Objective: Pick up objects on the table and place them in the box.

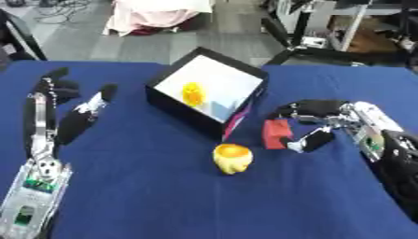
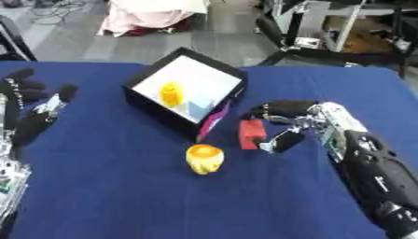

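Note:
A black box (image 1: pixel 170 101) with a white inside stands at the table's middle back, tilted, and a yellow object (image 1: pixel 192 94) lies inside it. A yellow cup-like object (image 1: pixel 231 158) sits on the blue cloth in front of the box. To its right is a red block (image 1: pixel 276 133). My right hand (image 1: pixel 320 122) curls around the block from the right, fingers above and thumb below, touching it. My left hand (image 1: pixel 65 109) hovers open at the left, fingers pointing up, away from all objects.
The blue cloth table (image 1: pixel 163 200) fills the view. Beyond its far edge are a grey floor, a pink cloth heap (image 1: pixel 155 16) and metal frames (image 1: pixel 326 28). A pink strip (image 1: pixel 237 122) shows at the box's near corner.

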### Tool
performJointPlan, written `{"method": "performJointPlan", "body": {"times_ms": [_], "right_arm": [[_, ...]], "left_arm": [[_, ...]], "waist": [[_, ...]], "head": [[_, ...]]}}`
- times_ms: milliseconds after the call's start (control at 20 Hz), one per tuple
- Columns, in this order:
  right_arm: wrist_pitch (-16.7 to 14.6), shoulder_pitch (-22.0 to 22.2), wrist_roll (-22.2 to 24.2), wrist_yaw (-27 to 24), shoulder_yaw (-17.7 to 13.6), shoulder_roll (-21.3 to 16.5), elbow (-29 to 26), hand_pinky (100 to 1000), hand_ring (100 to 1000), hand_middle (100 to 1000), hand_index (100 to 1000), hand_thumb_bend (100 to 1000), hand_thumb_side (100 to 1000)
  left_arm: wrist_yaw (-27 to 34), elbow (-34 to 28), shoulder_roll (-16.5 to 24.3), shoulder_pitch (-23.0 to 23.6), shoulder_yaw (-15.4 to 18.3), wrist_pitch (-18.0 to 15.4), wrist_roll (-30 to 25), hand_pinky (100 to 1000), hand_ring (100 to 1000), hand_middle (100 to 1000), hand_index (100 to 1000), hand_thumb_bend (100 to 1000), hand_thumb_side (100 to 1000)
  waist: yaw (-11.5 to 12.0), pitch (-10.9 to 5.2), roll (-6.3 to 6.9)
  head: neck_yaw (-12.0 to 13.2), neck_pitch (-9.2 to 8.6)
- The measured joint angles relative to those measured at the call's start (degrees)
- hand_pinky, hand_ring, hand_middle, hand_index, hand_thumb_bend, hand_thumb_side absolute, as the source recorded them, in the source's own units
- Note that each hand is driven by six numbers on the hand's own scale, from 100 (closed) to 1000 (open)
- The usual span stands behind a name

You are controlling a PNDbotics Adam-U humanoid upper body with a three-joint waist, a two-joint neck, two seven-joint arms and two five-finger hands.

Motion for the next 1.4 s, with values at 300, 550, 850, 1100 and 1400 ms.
{"method": "performJointPlan", "body": {"times_ms": [300, 550, 850, 1100, 1400], "right_arm": [[0.2, -0.5, -3.5, 3.4, -1.0, 1.1, 1.6, 916, 871, 582, 905, 100, 327], [0.6, -0.4, -9.1, 3.8, -1.6, 1.3, 2.0, 894, 836, 485, 868, 100, 243], [2.0, -3.4, -9.5, -4.6, -2.5, -1.4, -1.1, 895, 835, 490, 851, 100, 223], [5.2, -7.9, -7.4, -10.2, -4.5, -2.6, -2.3, 879, 814, 476, 840, 100, 198], [8.1, -11.5, -13.3, -8.0, -6.9, 0.8, 2.1, 875, 809, 499, 854, 100, 179]], "left_arm": [[-0.1, 0.0, 0.0, 0.1, 0.0, 0.0, 0.0, 778, 609, 580, 825, 918, 579], [-0.1, 0.0, -0.1, 0.1, 0.0, 0.0, 0.0, 778, 609, 580, 825, 918, 579], [-0.2, 0.0, -0.4, 0.1, 0.0, 0.0, 0.0, 778, 609, 580, 825, 917, 580], [-0.2, 0.0, -0.6, -0.1, -0.4, -0.1, -0.6, 778, 609, 580, 825, 918, 580], [-0.2, 0.0, -2.3, -1.1, -1.6, -0.5, -1.9, 778, 608, 579, 825, 919, 579]], "waist": [[0.1, 0.00, 0.00], [0.1, 0.00, 0.00], [0.3, 0.00, 0.00], [2.0, 0.00, 0.02], [4.6, 0.01, 0.06]], "head": [[-0.3, 0.00], [-0.3, 0.00], [-0.4, 0.00], [-1.3, 0.00], [-3.9, 0.00]]}}
